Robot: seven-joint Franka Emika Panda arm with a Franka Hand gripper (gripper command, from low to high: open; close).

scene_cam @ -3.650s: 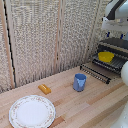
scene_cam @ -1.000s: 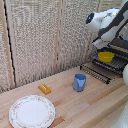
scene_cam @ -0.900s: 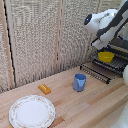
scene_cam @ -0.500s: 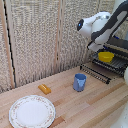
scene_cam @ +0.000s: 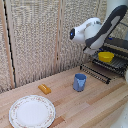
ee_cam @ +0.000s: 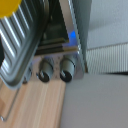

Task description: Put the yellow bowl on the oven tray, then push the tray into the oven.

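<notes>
The yellow dish (scene_cam: 105,56) sits on the baking sheet (scene_cam: 98,69), a dark wire tray that sticks out from the oven (scene_cam: 120,47) at the exterior view's right. My arm's bulky white wrist (scene_cam: 84,33) hangs above and to the exterior view's left of the tray. The grabber (scene_cam: 89,49) shows only as a dark blur under it, apart from the tray, and its fingers cannot be made out. In the wrist view, a yellow edge of the dish (ee_cam: 9,6) shows beside the tray's bars (ee_cam: 20,47) and the oven's knobs (ee_cam: 67,75). No fingers appear there.
A blue cup (scene_cam: 79,82) stands on the wooden table (scene_cam: 95,107) just in front of the tray. An orange-yellow block (scene_cam: 44,89) lies further to the exterior view's left. A large white patterned plate (scene_cam: 32,111) rests near the front. A woven screen (scene_cam: 40,40) closes the back.
The arm has swung away from the oven toward the exterior view's left and now sits clear of the tray. The yellow dish and tray have not moved.
</notes>
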